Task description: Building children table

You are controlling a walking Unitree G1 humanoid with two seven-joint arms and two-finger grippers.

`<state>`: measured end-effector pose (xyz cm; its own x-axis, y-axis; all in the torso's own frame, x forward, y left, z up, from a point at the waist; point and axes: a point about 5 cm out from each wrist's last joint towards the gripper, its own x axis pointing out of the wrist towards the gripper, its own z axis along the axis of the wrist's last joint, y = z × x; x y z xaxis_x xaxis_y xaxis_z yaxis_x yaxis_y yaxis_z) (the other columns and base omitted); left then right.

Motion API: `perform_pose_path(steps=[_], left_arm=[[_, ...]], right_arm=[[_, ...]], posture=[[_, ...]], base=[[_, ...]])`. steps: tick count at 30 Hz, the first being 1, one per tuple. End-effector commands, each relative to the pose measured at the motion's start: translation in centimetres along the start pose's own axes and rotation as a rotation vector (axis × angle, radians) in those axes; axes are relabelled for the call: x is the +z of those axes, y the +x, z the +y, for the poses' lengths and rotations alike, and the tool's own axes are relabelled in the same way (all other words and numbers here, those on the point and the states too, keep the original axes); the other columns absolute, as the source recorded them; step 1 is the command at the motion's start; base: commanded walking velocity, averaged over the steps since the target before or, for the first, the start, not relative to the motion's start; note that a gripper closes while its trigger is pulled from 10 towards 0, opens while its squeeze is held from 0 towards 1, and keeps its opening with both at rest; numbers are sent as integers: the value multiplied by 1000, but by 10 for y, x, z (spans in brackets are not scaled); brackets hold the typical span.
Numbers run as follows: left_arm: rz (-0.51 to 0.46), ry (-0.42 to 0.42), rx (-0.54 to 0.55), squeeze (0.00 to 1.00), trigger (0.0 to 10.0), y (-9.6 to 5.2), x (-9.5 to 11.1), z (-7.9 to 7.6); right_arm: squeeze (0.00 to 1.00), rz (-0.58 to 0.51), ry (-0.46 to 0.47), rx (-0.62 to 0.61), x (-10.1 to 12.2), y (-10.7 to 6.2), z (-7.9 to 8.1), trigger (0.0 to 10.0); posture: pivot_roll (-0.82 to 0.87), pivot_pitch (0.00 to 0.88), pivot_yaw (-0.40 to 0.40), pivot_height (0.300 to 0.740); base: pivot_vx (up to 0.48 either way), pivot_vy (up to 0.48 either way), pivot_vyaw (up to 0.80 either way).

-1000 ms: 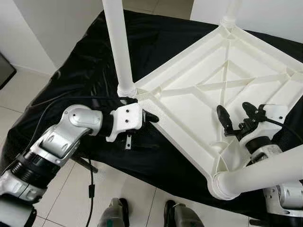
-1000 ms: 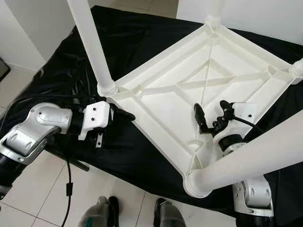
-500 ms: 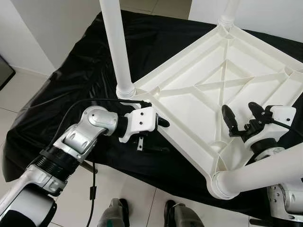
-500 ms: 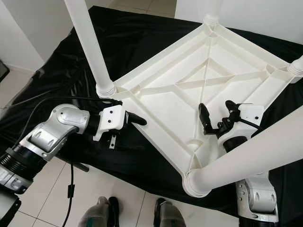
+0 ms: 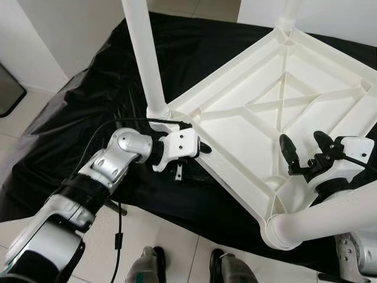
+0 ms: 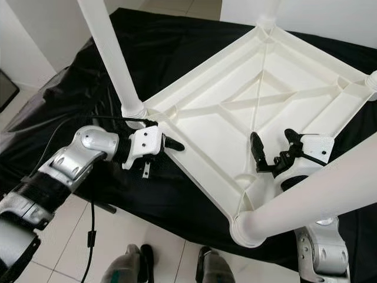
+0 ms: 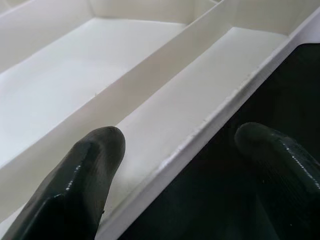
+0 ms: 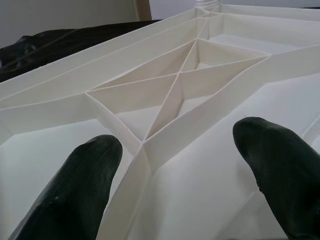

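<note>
Left gripper [image 5: 202, 147] has slid along the near rim toward the leg corner since a second ago; right gripper [image 5: 301, 154] drifted slightly right, table unmoved.

Nearest: two grey-and-black robot feet [image 5: 144, 268] on pale glossy floor tiles [image 5: 177, 244], thin black cable [image 5: 118, 227] hanging off the left arm. Thick smooth white plastic tube leg [image 5: 330, 215] seated in the near corner socket, leaning toward the camera.

White moulded plastic children's table top [image 5: 235, 138] lies upside down on a table draped in shiny, wrinkled black cloth [image 5: 88, 106]. Underside is matte, raised rim, thin stiffening ribs crossing in an X mid-panel.

Left gripper: fingers spread, straddling the near-left rim edge; in the wrist view one rubbery black finger [image 7: 80, 185] sits over the white inside, the other over the cloth. Not clamped, nothing held.

Right gripper: fingers apart, hovering above the inner panel by the near-right edge, pointed at the X ribs; empty.

Farther: second white tube leg [image 5: 144, 56] standing in the left corner's ribbed collar; third leg base [image 5: 287, 17] at the far corner. White walls [image 5: 65, 35] behind, dark object at the left edge. No legible markings.
</note>
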<state>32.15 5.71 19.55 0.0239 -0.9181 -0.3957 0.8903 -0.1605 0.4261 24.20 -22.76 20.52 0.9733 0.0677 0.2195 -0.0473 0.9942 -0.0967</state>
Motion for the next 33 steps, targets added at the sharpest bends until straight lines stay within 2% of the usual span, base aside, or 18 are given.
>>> perform_pose_path(steps=[1,7,8,9,17,21,25,27,28,32,33], left_arm=[[28,-4,-104,0,10000,4,-6,-6],[32,-6,-115,0,10000,10,-8,-3],[27,-22,-124,0,2235,12,-9,-2],[25,-36,-126,0,0,13,-10,0],[33,-70,-125,0,0,11,-15,5],[33,-101,-104,0,0,3,-20,5],[31,-106,-99,0,0,2,-22,4],[-2,-138,-42,0,0,-7,-22,1],[-2,-138,-42,0,0,-7,-22,1],[3,-185,48,0,0,-28,-32,-3],[3,-185,48,0,0,-28,-32,-3]], right_arm=[[0,15,0,-11,-2,-4,1,10000],[0,19,0,-16,-2,-5,1,10000],[0,20,-1,-18,-2,-5,0,10000],[0,20,-3,-21,-2,-5,-1,10000],[0,26,-10,-26,-2,-6,-2,10000],[0,31,-15,-20,-3,-6,-3,10000],[0,32,-15,-20,-3,-6,-3,10000],[0,28,-8,-12,-3,0,-3,10000],[0,28,-8,-12,-3,0,-3,10000],[0,17,12,8,-2,9,0,10000],[0,17,12,8,-2,9,0,10000]], posture=[[-25,263,99,740],[-27,264,99,740],[-30,266,101,740],[-30,269,101,740],[-28,275,98,740],[-5,280,94,740],[-5,280,94,740],[24,281,70,740],[24,281,70,740],[44,280,40,740],[44,280,40,740]], base=[[0,0,0],[0,0,0],[0,0,0],[0,0,0],[0,0,0],[0,0,0],[0,0,0],[0,0,0],[0,0,0],[0,0,0],[0,0,0]])
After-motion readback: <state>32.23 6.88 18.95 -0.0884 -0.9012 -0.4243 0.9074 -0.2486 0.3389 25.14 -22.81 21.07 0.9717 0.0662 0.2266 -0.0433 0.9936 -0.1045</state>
